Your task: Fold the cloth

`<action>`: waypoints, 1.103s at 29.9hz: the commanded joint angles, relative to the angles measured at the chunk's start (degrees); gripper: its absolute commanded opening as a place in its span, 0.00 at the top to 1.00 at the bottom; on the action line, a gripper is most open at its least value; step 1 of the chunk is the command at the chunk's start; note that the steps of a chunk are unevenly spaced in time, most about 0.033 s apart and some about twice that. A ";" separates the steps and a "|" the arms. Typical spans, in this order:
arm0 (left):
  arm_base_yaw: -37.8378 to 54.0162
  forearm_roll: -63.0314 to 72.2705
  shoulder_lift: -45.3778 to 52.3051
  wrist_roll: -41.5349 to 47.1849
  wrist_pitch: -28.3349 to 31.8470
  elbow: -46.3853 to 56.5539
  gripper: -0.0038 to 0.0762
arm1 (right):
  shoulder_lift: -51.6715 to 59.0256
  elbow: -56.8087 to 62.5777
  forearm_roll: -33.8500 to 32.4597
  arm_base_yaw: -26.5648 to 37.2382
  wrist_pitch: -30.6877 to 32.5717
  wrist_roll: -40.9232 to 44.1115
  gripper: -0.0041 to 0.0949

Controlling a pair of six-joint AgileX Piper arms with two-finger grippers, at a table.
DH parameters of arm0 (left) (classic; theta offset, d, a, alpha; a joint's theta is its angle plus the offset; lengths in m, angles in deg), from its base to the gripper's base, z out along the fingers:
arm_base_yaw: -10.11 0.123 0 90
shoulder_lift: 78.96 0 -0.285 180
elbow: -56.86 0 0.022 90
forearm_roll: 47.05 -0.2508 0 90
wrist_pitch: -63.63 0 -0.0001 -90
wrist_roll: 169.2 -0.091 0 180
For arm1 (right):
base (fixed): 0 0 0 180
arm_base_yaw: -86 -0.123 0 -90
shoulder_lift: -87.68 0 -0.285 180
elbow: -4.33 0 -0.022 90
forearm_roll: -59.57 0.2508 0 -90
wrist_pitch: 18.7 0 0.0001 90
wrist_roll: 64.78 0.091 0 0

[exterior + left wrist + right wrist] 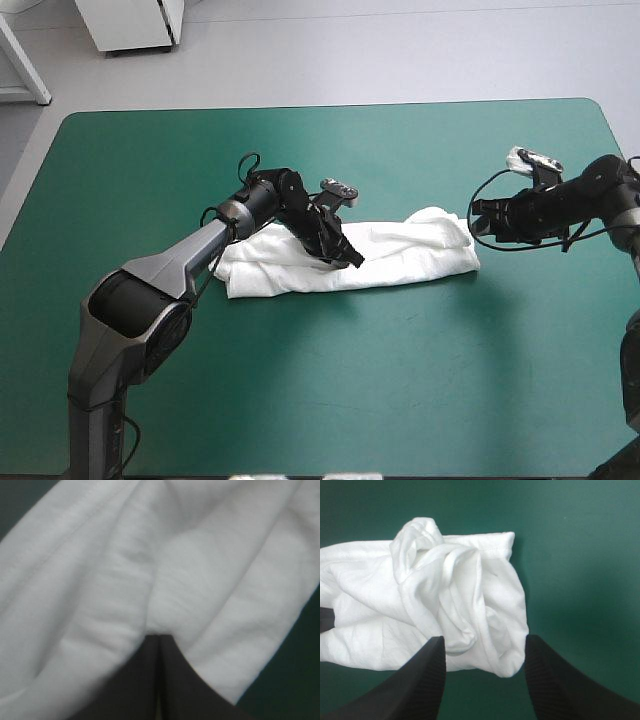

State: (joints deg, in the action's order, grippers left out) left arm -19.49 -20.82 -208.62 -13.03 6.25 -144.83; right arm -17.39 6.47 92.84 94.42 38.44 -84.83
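Note:
The white T-shirt (400, 255) lies as a long, rumpled folded bundle across the middle of the teal-green table. My left gripper (350, 255) presses down on the bundle near its middle. In the left wrist view its black fingers meet in a point (159, 637) that presses against the T-shirt (100, 580). My right gripper (478, 218) hovers just off the bundle's right end. It stands open (485, 640), and the bunched end of the T-shirt (445, 595) sits ahead of and partly between its fingers.
The teal-green cover (330, 380) surrounds the bundle on all sides. The table's right edge (625, 160) runs close behind the right arm.

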 commanded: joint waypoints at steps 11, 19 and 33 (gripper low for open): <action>-0.56 0.47 0.85 0.49 0.95 -0.43 0.96 | -6.76 -1.78 7.54 0.03 0.32 -5.77 0.40; -0.56 0.47 0.85 0.49 0.95 -0.43 0.96 | -13.34 -1.78 9.20 -1.15 2.67 -7.74 0.40; -0.46 0.22 0.85 0.76 0.20 -0.43 0.96 | -16.50 -2.34 11.12 -7.30 1.18 -8.56 0.97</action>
State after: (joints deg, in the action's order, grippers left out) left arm -19.49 -20.82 -208.79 -12.98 6.25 -144.90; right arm -34.31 4.21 105.70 88.23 39.64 -92.84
